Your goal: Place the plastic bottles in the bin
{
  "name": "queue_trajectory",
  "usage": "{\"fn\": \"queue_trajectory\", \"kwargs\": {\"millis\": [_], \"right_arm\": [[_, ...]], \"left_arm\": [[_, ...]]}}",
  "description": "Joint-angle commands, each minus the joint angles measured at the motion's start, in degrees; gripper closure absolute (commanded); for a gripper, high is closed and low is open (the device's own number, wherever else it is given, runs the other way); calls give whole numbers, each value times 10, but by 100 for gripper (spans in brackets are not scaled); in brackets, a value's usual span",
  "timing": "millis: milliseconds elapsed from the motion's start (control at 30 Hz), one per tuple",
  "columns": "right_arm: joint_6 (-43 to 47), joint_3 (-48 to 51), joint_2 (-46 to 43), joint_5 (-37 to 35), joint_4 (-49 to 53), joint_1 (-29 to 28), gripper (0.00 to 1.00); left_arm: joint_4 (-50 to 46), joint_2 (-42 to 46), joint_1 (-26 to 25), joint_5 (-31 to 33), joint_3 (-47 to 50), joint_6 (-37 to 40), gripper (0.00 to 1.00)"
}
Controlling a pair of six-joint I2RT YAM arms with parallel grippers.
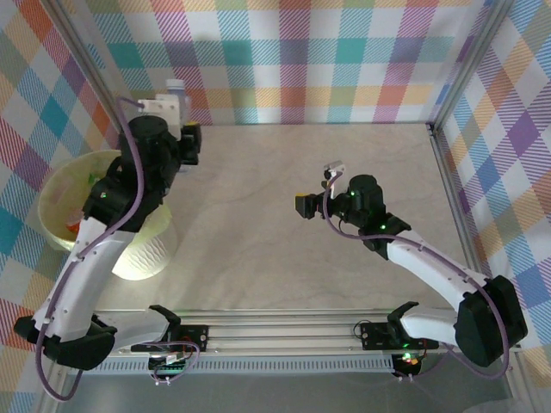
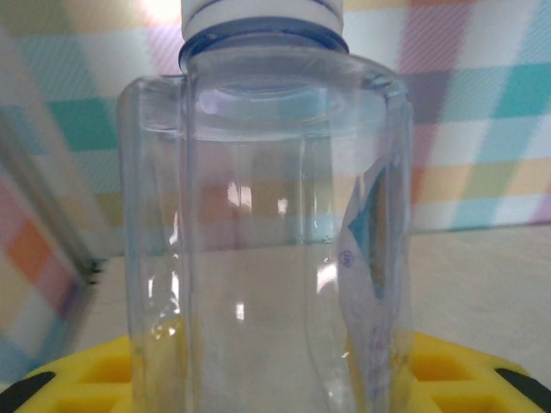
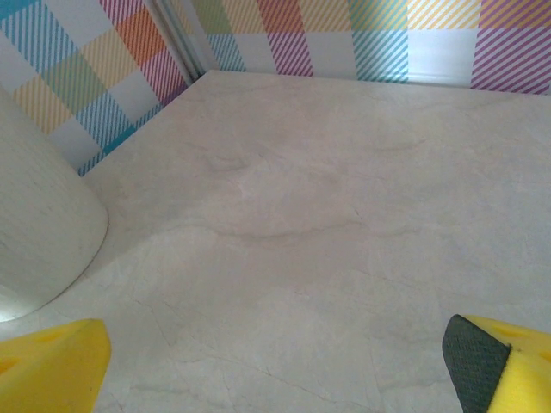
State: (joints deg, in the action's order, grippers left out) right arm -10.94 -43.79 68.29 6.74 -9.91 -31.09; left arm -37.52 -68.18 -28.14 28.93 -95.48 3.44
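A clear plastic bottle (image 2: pixel 258 215) with a white cap and a blue-and-white label scrap stands upright between my left gripper's yellow fingers (image 2: pixel 77 383). My left gripper (image 1: pixel 189 136) is at the far left corner of the table, shut on this bottle, whose cap (image 1: pixel 175 87) shows against the wall. The bin (image 1: pixel 52 185), pale yellow with a white ribbed lower body (image 1: pixel 148 251), stands at the left under my left arm. Red and green bits of bottles (image 1: pixel 77 225) show inside it. My right gripper (image 1: pixel 304 205) hangs open over mid-table with nothing between its fingers (image 3: pixel 52 366).
The bin's pale wall (image 3: pixel 34 224) rises at the left of the right wrist view. Checked walls close the table (image 1: pixel 344 172) at the back and both sides. A metal rail (image 1: pixel 284 331) runs along the near edge.
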Motion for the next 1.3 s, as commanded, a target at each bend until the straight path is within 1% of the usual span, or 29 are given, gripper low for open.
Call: {"fn": "queue_trajectory", "kwargs": {"millis": [0,67,200,300,433,500,567,633,733,833,933,1033,1100,1267], "right_arm": [[-10,-24,7,10,-22,2,0],[-10,-26,10,10,-22,2,0],[-14,-26,16,9,-23,1,0],[-15,-27,20,9,-22,2,0],[-12,-28,23,11,-21,2,0],[-7,-29,26,12,-20,2,0],[-1,-33,29,15,-18,2,0],[7,-39,33,17,-10,2,0],[19,-60,44,24,10,2,0],[22,-82,50,43,25,2,0],[12,-94,49,49,30,2,0],[7,-100,47,50,35,2,0],[9,-106,47,50,46,1,0],[8,-113,43,46,58,2,0]], "left_arm": [[-61,-2,33,116,-32,41,57],[-72,1,71,123,-37,43,57],[-93,9,167,85,-32,34,58],[-118,8,226,78,-25,24,58],[-155,15,303,76,-14,-14,59],[-163,20,349,61,-2,-38,58],[-179,18,380,50,1,-59,58],[-209,9,389,51,-9,-87,57],[-252,-5,390,38,-23,-134,55],[-288,-22,392,63,-32,-176,51],[-297,-32,412,77,-22,-193,50],[-291,-38,444,48,-12,-198,47],[-286,-44,471,18,-12,-198,41],[-299,-73,481,-8,-41,-200,17]]}}
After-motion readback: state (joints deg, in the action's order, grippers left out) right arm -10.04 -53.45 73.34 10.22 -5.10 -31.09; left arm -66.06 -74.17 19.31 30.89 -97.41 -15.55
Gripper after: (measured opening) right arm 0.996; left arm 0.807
